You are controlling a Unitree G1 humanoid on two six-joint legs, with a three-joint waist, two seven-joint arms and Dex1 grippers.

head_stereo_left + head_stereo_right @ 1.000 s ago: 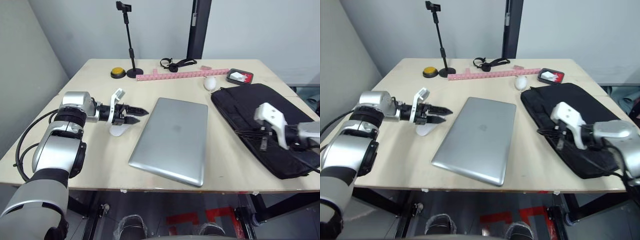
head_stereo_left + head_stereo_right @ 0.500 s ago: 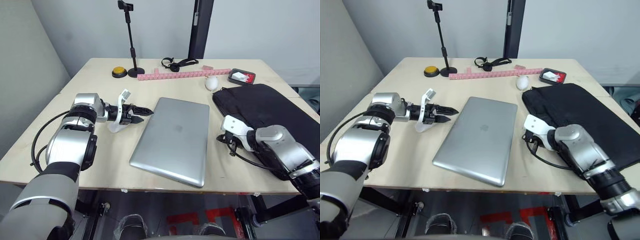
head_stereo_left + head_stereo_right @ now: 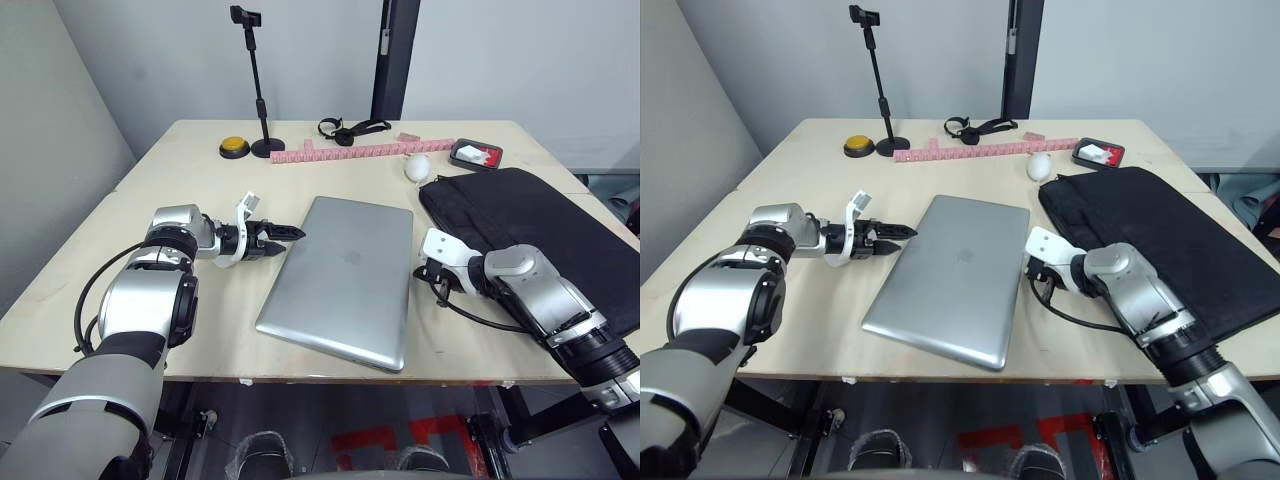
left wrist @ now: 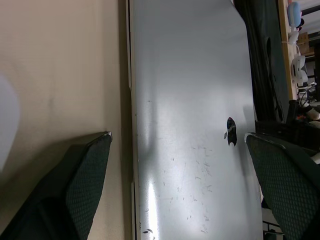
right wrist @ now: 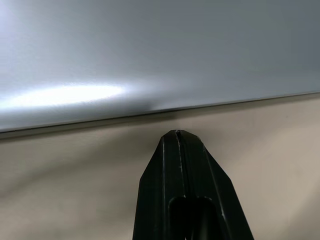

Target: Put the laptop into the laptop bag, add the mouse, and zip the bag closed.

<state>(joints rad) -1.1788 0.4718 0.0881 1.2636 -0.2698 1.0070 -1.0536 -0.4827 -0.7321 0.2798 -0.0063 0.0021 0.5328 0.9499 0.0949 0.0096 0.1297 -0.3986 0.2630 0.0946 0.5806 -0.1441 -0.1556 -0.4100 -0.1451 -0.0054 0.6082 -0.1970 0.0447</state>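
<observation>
Flat on pale wooden worktop (image 3: 200, 160), thin silver-grey metal laptop (image 3: 345, 277), lid closed; left gripper (image 3: 290, 234) fingers spread wide, right gripper (image 5: 176, 142) fingers pressed together, empty.

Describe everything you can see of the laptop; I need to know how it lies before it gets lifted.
The laptop is a thin silver-grey metal slab with rounded corners, lid shut, a small dark logo at the lid's centre and fine scuffs on it. It lies flat on the wooden table, turned slightly askew, left of the black laptop bag and apart from it. The left gripper, jaws open, points at its left edge; the right gripper, jaws shut, sits just short of its right edge. Neither visibly touches it.
</observation>
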